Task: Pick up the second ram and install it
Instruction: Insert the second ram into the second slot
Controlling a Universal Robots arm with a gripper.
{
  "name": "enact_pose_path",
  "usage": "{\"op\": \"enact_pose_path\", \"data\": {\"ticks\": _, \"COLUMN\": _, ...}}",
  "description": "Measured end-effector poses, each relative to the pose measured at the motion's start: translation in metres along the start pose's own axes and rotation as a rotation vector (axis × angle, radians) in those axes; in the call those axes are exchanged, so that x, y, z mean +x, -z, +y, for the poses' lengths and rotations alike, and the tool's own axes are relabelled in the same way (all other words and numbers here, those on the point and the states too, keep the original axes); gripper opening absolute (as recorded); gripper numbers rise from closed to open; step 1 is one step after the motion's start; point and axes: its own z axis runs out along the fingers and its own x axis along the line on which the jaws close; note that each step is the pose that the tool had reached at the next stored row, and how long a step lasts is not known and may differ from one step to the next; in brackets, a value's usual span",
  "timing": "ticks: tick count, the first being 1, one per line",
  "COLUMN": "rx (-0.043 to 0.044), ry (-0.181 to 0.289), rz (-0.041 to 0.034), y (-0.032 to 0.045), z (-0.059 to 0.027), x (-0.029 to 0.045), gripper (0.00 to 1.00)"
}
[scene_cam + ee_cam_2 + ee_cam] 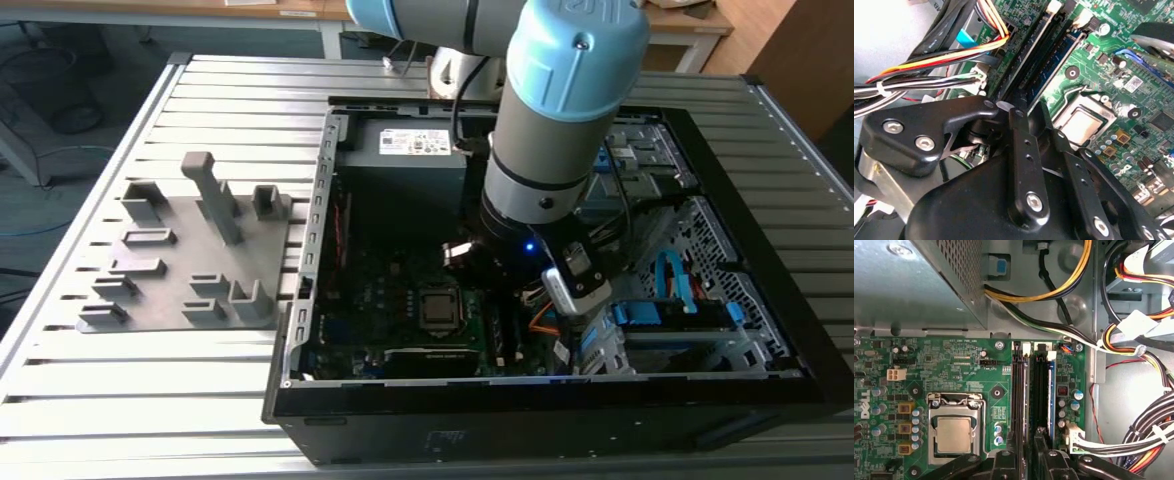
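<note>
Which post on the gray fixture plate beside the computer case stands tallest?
The narrow upright post near the middle of the fixture plate in the exterior view; it rises well above the short blocks around it.

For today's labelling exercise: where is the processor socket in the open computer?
In the first wrist view the processor socket sits on the green motherboard, right beside the black memory slots.

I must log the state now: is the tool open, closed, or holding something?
Tool: lowered over the memory slots on the motherboard; it is partly open; whether it is holding the second ram cannot be told.
</note>
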Motion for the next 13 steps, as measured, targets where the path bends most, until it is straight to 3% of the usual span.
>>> {"op": "enact_pose_path", "data": {"ticks": 1, "rx": -0.0001, "ry": 0.0, "rz": 0.0, "y": 0.0018, "z": 0.0, "x": 0.0, "gripper": 0.27}}
{"op": "enact_pose_path", "data": {"ticks": 9, "rx": -0.0002, "ry": 0.0, "rz": 0.0, "y": 0.038, "z": 0.0008, "x": -0.0005, "gripper": 0.26}}
{"op": "enact_pose_path", "data": {"ticks": 13, "rx": -0.0003, "ry": 0.0, "rz": -0.0002, "y": 0.056, "z": 0.0015, "x": -0.0006, "gripper": 0.1}}
